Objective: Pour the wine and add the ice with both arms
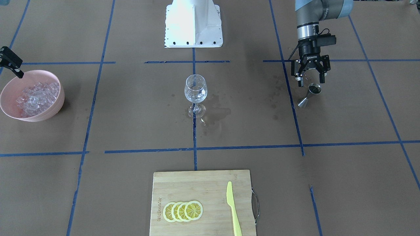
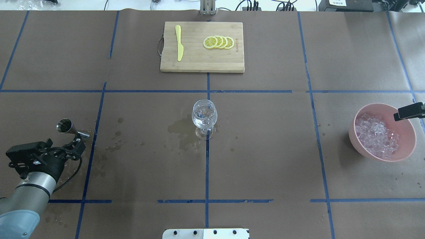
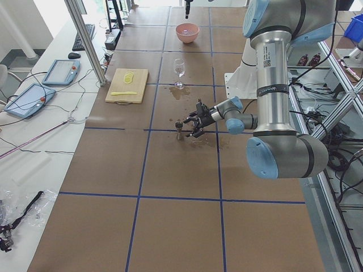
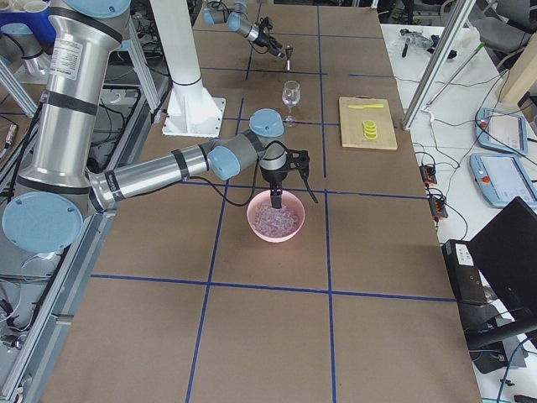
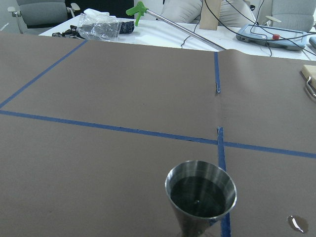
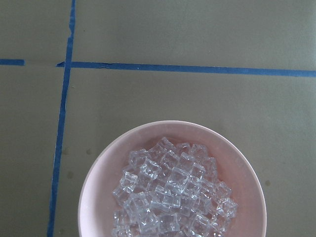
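you will find the left black two-finger gripper (image 1: 311, 81) with jaws spread and holding nothing, just beside the small steel jigger (image 1: 308, 95), which stands upright. the right gripper (image 2: 409, 111) hangs over the round pink bowl (image 6: 249, 177) heaped with clear ice cubes (image 6: 173, 192); you cannot tell whether its jaws are parted or closed. the clear wine (image 2: 203, 122) appears to sit low in the clear stemmed glass (image 2: 204, 109) at mid-table.

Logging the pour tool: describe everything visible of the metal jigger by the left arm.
The jigger is polished steel, two cones joined at a narrow waist. It stands upright on the brown paper, one cup up, its inside dark and seemingly wet. The left gripper hovers close beside it, jaws open, not clamping it.
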You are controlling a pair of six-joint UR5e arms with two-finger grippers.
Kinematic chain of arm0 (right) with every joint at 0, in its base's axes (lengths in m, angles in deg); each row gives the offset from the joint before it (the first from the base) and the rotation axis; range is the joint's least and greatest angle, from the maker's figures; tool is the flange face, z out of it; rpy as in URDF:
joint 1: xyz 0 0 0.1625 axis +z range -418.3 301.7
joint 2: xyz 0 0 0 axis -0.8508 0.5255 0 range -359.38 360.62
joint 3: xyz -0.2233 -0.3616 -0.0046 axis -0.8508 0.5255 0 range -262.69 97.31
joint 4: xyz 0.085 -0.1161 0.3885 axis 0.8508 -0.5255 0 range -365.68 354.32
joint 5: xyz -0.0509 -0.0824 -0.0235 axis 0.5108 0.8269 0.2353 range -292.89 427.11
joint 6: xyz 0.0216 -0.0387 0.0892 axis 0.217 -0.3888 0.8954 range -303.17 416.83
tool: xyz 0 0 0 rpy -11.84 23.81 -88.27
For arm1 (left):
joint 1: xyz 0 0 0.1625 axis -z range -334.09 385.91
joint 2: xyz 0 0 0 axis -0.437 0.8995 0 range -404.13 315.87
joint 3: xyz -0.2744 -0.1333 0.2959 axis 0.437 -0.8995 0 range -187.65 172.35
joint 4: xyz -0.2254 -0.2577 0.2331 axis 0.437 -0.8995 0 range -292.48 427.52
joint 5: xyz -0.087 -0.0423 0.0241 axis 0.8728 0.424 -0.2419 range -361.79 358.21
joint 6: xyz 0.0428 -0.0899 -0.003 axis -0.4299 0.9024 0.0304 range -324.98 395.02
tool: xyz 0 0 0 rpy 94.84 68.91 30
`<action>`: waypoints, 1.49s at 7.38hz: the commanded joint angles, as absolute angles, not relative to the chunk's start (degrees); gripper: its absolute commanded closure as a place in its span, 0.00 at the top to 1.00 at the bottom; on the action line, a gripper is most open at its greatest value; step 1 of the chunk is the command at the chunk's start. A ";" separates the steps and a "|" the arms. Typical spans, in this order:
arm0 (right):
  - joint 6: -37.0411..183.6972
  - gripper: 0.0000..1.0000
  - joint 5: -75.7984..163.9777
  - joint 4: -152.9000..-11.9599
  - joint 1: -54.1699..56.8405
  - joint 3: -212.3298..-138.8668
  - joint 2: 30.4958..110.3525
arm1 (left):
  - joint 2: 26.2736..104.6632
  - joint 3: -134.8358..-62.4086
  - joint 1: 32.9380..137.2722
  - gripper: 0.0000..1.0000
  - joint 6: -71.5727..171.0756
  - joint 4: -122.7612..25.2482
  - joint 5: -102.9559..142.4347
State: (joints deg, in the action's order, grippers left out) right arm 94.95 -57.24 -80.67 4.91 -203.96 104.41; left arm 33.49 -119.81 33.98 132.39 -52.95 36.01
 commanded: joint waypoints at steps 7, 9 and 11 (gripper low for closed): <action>95.06 1.00 -56.55 -79.77 4.37 -203.80 104.33 | 39.99 -110.66 34.43 0.84 132.40 -52.80 25.81; 94.97 1.00 -56.55 -79.77 4.37 -203.80 104.33 | 40.07 -109.35 34.43 0.79 132.40 -52.80 25.80; 94.80 1.00 -56.55 -79.77 4.37 -203.72 104.33 | 40.60 -109.34 34.43 0.67 132.40 -52.80 25.80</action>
